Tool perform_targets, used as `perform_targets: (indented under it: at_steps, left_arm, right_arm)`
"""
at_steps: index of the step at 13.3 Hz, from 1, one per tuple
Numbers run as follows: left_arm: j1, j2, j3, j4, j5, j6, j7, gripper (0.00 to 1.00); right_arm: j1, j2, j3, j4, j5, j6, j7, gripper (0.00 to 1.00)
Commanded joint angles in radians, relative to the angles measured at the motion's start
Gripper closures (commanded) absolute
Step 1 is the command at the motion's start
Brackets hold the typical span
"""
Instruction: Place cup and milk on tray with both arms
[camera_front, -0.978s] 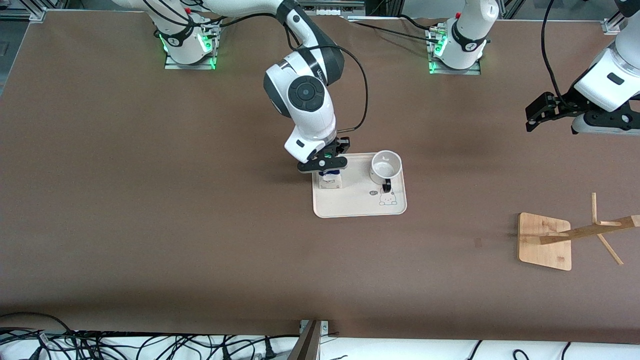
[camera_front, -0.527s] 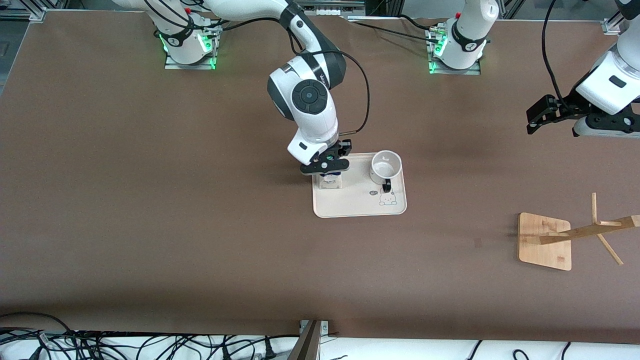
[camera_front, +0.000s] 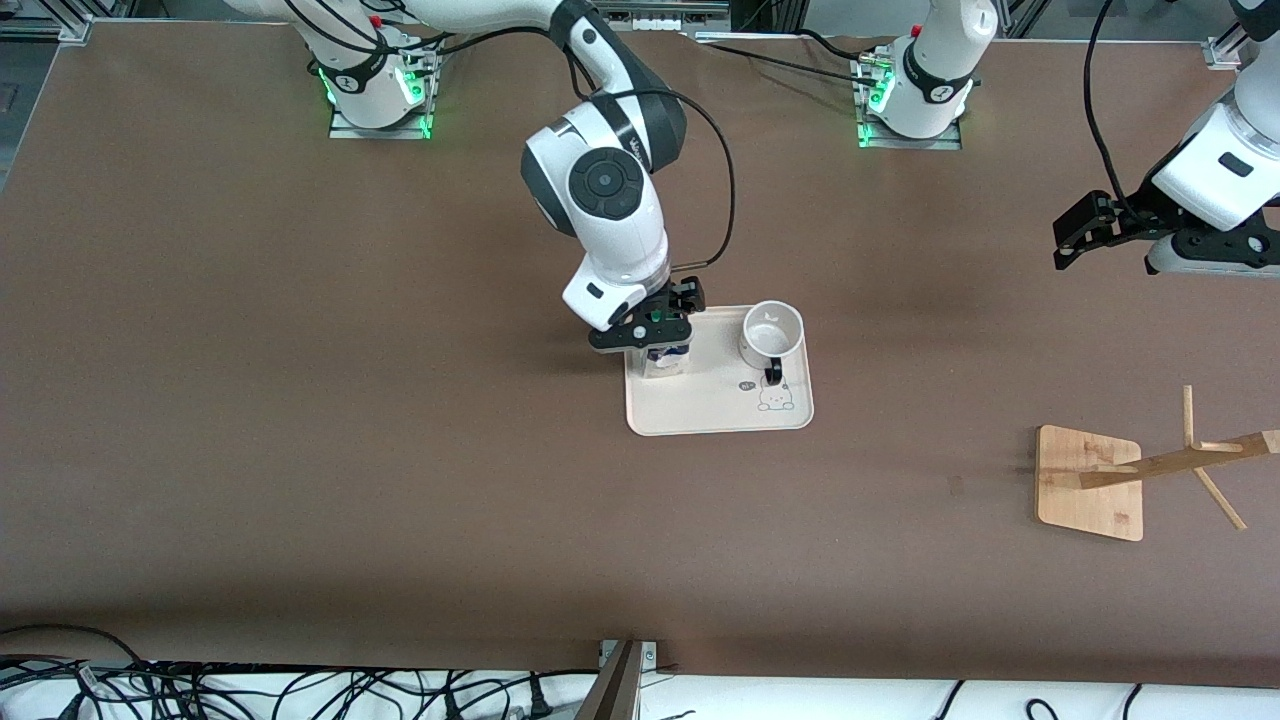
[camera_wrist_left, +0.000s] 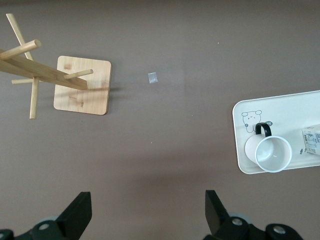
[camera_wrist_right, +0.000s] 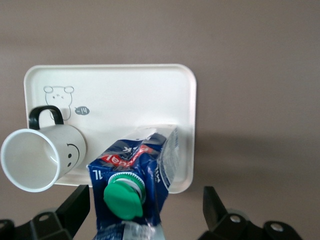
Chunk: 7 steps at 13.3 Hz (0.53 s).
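Observation:
The cream tray (camera_front: 720, 415) lies mid-table. The white cup (camera_front: 771, 332) stands upright on it, black handle toward the bunny drawing. The blue and white milk (camera_front: 668, 358) stands on the tray beside the cup, toward the right arm's end. My right gripper (camera_front: 645, 330) is open just above the milk, one finger on each side and clear of it. In the right wrist view the milk (camera_wrist_right: 135, 170) with its green cap shows between the fingers, the cup (camera_wrist_right: 45, 155) left of them and the tray (camera_wrist_right: 125, 85) beyond. My left gripper (camera_front: 1068, 240) is open and empty, waiting high over the left arm's end of the table.
A wooden rack with a square base (camera_front: 1090, 482) and slanted pegs stands near the left arm's end, nearer the camera than the tray. In the left wrist view the rack (camera_wrist_left: 82, 92), tray (camera_wrist_left: 280, 102) and cup (camera_wrist_left: 270, 152) show below the open left gripper (camera_wrist_left: 147, 215).
The right arm's wrist has shifted slightly toward the right arm's end above the milk. The left gripper has drifted slightly. The cup and the tray have not moved.

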Motion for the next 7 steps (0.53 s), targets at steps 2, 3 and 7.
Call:
perform_targets:
  at_steps: [2, 3, 7]
  left_arm:
    - [0.000, 0.016, -0.002, 0.030, 0.023, -0.007, -0.009, 0.00]
    - [0.000, 0.019, -0.002, 0.036, 0.023, -0.005, -0.009, 0.00]
    - [0.002, 0.043, -0.001, 0.069, 0.024, -0.013, -0.009, 0.00]
  right_arm:
    - [-0.009, -0.122, -0.082, 0.061, 0.002, -0.194, -0.013, 0.00]
    - [-0.015, -0.169, -0.099, 0.060, 0.002, -0.216, -0.019, 0.00]
    - [-0.113, -0.266, -0.188, 0.049, 0.009, -0.377, -0.174, 0.00]
